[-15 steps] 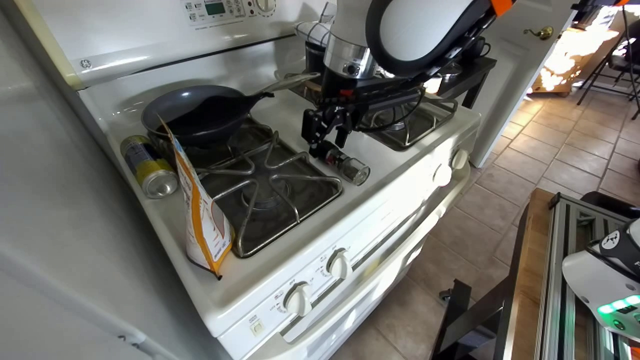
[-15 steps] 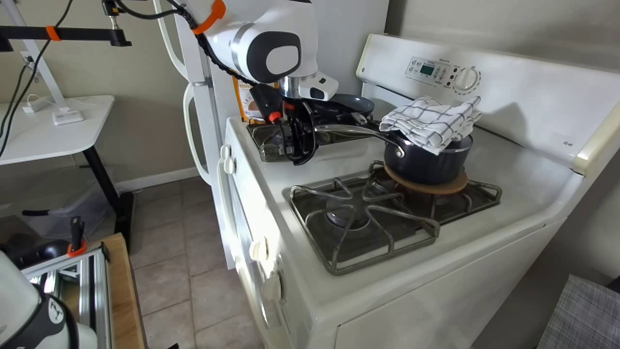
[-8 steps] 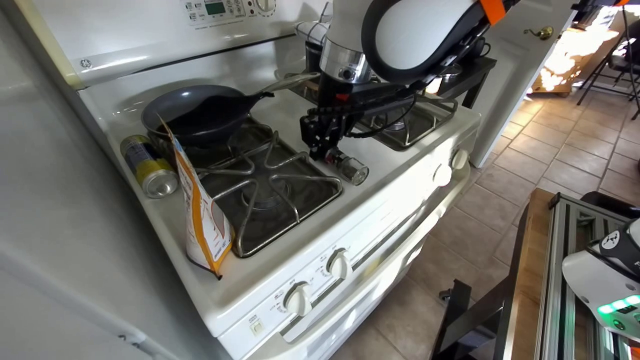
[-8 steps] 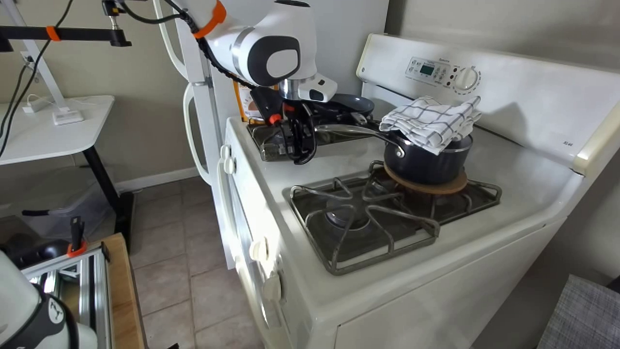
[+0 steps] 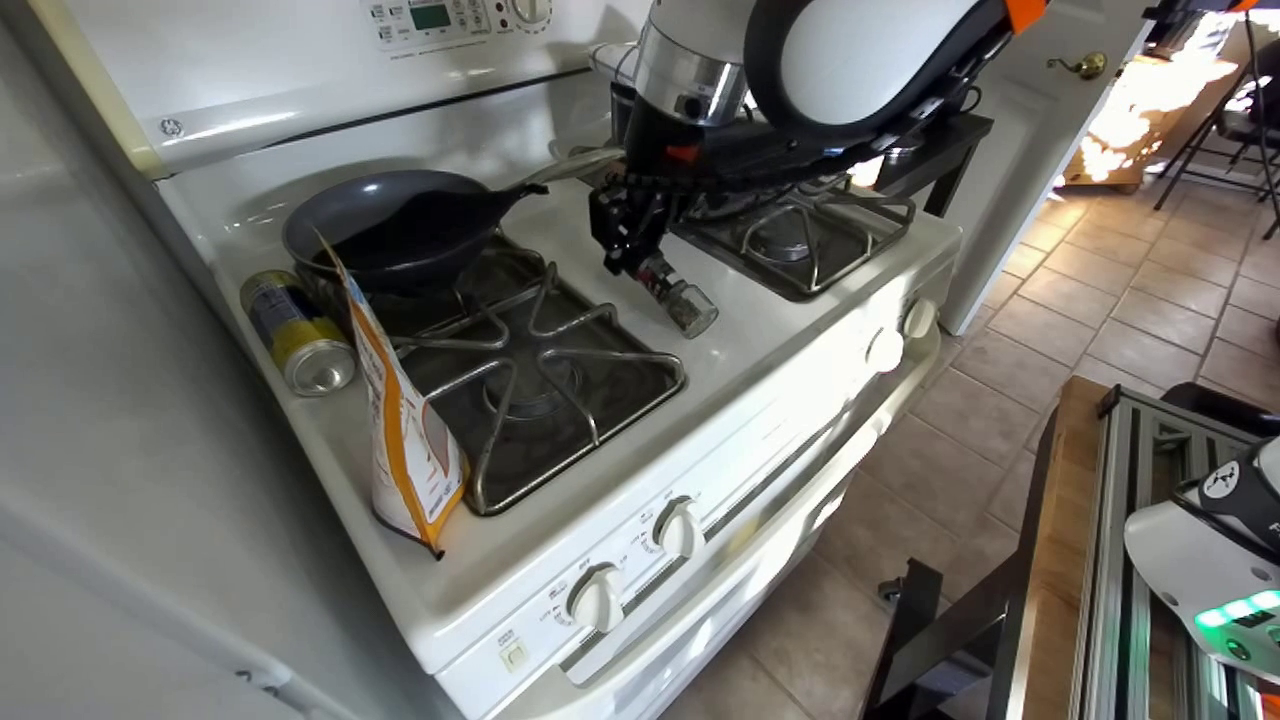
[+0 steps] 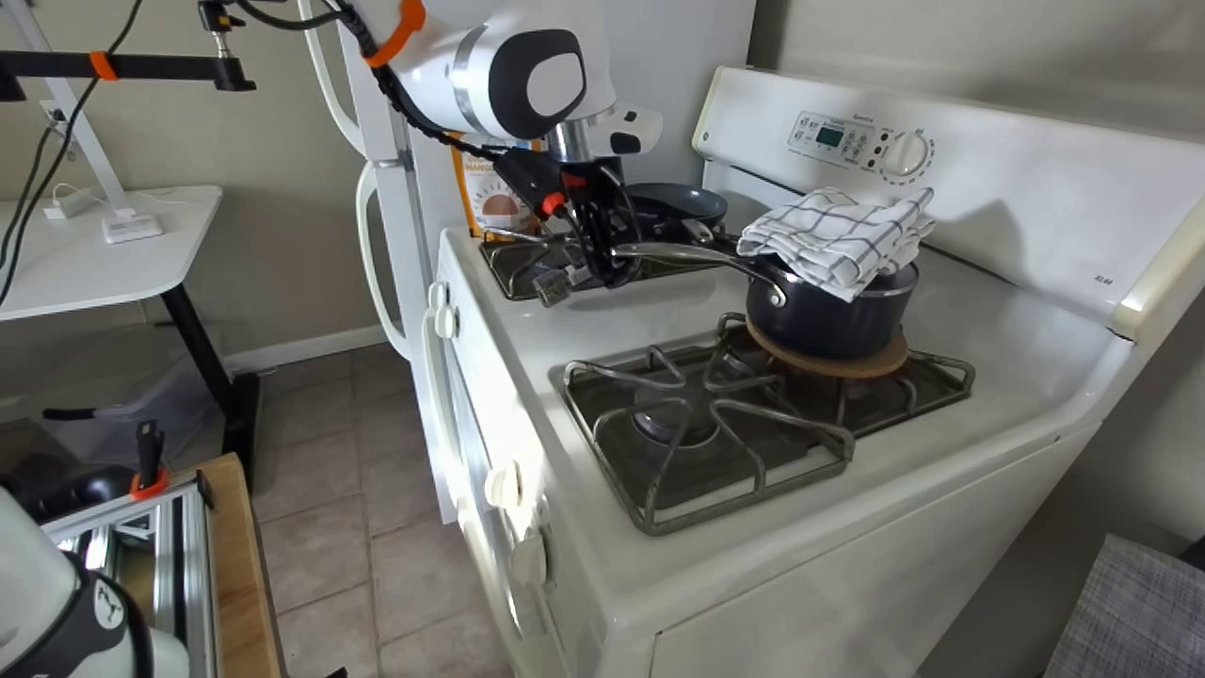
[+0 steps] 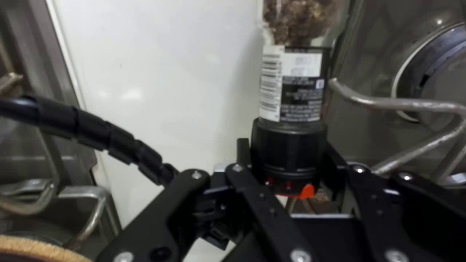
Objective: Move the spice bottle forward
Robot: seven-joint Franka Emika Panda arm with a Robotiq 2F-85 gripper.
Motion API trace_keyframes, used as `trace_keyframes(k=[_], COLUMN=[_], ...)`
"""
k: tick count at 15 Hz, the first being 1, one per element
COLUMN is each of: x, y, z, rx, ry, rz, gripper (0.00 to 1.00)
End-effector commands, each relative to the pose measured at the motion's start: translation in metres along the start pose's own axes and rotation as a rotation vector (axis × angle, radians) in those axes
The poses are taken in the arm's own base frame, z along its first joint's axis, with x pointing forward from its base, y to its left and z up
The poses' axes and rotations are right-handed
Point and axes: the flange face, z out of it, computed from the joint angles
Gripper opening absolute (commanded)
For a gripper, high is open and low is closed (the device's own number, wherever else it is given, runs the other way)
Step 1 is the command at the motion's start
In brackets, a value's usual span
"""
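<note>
The spice bottle point(image 7: 300, 83) has a clear body with brown contents, a black-and-white label and a black cap. In the wrist view my gripper point(image 7: 287, 153) is shut on that cap, one finger point(image 7: 243, 153) against each side. The bottle point(image 5: 690, 308) slants down and outward from the gripper point(image 5: 635, 262) in an exterior view, its glass end lowest. It appears raised off the white strip between the two burner areas. From the opposite side, the grey glass end of the bottle point(image 6: 554, 286) pokes out past the gripper, and the cap is hidden.
Burner grates point(image 5: 600, 312) flank the bottle. A dark frying pan point(image 5: 390, 225) sits behind, a yellow-green can point(image 5: 305, 345) and an orange-white packet point(image 5: 415, 450) at the side. Opposite stands a black pot point(image 6: 828, 315) under a checked cloth point(image 6: 838, 235), its handle point(image 6: 678, 252) close to the gripper.
My gripper has shut on the cap of the bottle, which lay on the stove top. Since then, gripper and bottle have moved up and toward the stove's back, and the bottle has tilted.
</note>
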Motion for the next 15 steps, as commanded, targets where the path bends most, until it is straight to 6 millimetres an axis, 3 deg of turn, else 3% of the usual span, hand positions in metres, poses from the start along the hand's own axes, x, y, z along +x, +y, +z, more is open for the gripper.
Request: trace_keyframes(k=[1,7,12,15], x=[0.003,0.008,0.011,0.031], y=[-0.005,-0.006,-0.01,-0.008], z=[-0.026,-0.056,-0.083,-0.094], rx=[-0.036,-0.143,-0.209,-0.239], ry=[0.095,0.261,0.379,0.442], rz=[-0.021,-0.097,-0.06,-0.013], gripper=[0.19,0.19,0.19,0.19])
